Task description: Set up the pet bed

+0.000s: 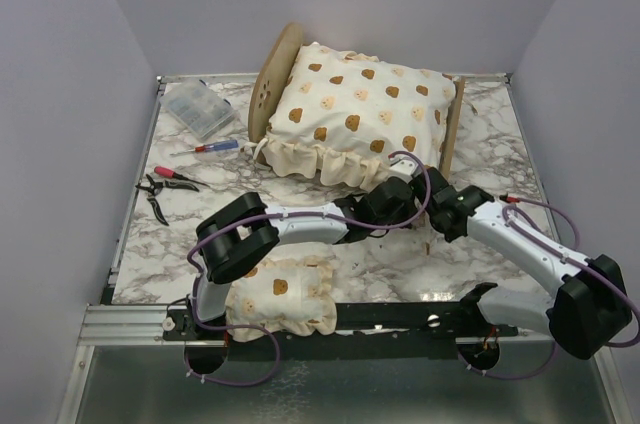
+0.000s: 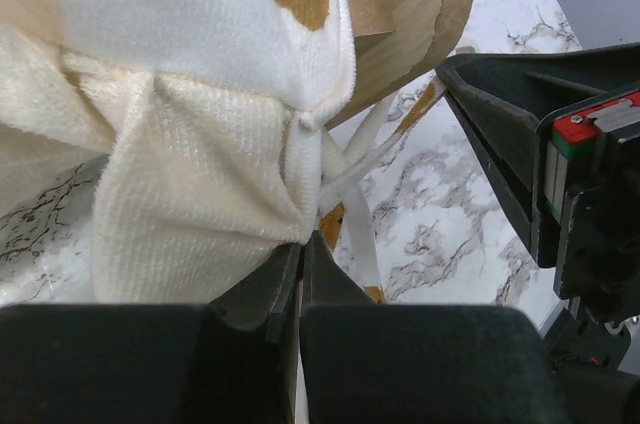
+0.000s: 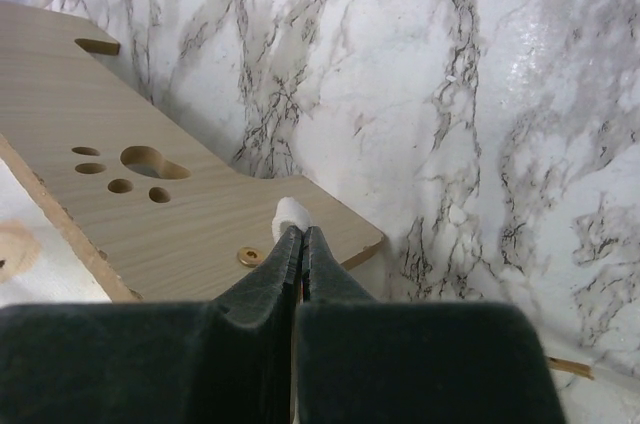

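Overhead, the pet bed is seen at 12 o'clock on the marble table. Its rounded headboard is turned toward 10 o'clock and its low footboard toward 2 o'clock. The bear-print cushion is laid across it, and the base is hidden. Both arms are stretched to the cushion's ruffled edge at its 5 o'clock corner, just beside the footboard, but the fingertips are lost there behind the black wrists. Only in this view are the small pillow at 7 o'clock by the near rail and, at 9 to 10 o'clock, a clear plastic box, a screwdriver and pliers taken in.

What is hidden from above is supplied by the wrist cameras. The left gripper is shown with its fingers pressed together, the tips touching the gathered corner of the ruffle where white ties hang. Whether cloth is nipped between them cannot be told. Curved plywood of the bed is seen at 1 o'clock in that view. The right gripper is likewise closed. A small white end is shown right at its tips, against a plywood board pierced by a paw-print cutout. Whether that end is held cannot be told.
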Motion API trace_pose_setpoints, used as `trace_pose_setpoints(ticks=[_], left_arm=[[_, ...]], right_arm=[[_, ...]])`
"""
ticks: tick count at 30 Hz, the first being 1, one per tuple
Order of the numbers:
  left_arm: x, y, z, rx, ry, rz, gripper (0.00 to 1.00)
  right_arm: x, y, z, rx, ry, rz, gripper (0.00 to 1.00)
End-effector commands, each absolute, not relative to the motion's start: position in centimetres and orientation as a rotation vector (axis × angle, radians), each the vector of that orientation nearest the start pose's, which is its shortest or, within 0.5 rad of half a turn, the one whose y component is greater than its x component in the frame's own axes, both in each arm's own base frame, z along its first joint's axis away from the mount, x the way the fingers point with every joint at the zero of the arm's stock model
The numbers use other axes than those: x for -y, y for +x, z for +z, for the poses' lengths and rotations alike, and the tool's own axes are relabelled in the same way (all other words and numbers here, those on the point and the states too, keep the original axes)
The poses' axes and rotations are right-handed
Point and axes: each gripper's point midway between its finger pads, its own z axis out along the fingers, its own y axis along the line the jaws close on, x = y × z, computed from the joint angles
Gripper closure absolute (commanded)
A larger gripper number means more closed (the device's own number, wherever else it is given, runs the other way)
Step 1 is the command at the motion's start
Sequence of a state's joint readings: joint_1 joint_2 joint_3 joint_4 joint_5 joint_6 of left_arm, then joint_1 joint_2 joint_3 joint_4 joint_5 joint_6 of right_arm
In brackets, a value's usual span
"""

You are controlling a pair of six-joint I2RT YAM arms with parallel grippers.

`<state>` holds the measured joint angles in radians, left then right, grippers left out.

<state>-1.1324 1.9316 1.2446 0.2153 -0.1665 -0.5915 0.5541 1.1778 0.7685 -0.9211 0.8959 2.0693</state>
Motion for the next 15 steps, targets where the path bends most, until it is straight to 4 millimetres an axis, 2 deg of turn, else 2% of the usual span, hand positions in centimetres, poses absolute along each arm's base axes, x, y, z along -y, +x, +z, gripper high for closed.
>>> trace_pose_setpoints(ticks=[1, 15], left_arm=[[50.4, 22.4, 12.5, -2.095, 0.534, -0.918, 0.98], [51.6, 21.8, 14.3, -2.049, 0.588, -0.992, 0.95]], right_arm=[[-2.7, 28.2, 12.4, -1.218, 1.816, 0.165, 0.99], [-5.2, 28.1, 10.4, -1.476, 1.674, 0.265, 0.99]])
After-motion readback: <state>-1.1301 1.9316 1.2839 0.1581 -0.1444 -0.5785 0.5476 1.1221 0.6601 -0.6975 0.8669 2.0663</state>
